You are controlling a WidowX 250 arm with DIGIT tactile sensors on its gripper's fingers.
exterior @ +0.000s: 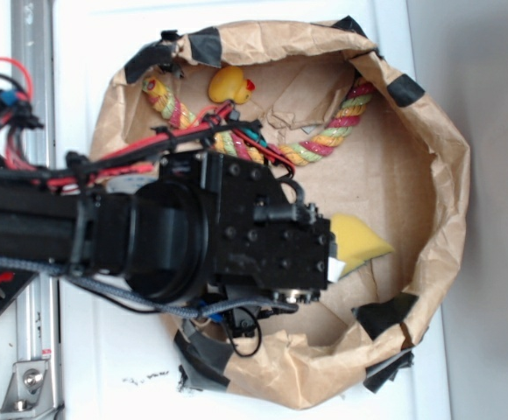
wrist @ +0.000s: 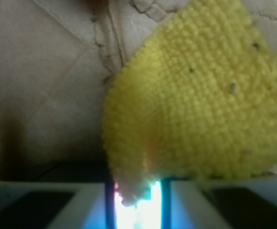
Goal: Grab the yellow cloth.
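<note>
**Right on the cloth's corner**

Now my jaws stand nearly closed, and a corner of the cloth is pinched in the narrow slit at my gripper. From there it fans up and right over the brown paper. Only the wrist view shows this grip. Outside, my arm hides it, though the duck and rope show, close together.

White tabletop, brightly and evenly lit, gray surface along right edge, possibly floor or wall. Metal rail runs down left side. Small dark specks scattered near bottom.
</note>
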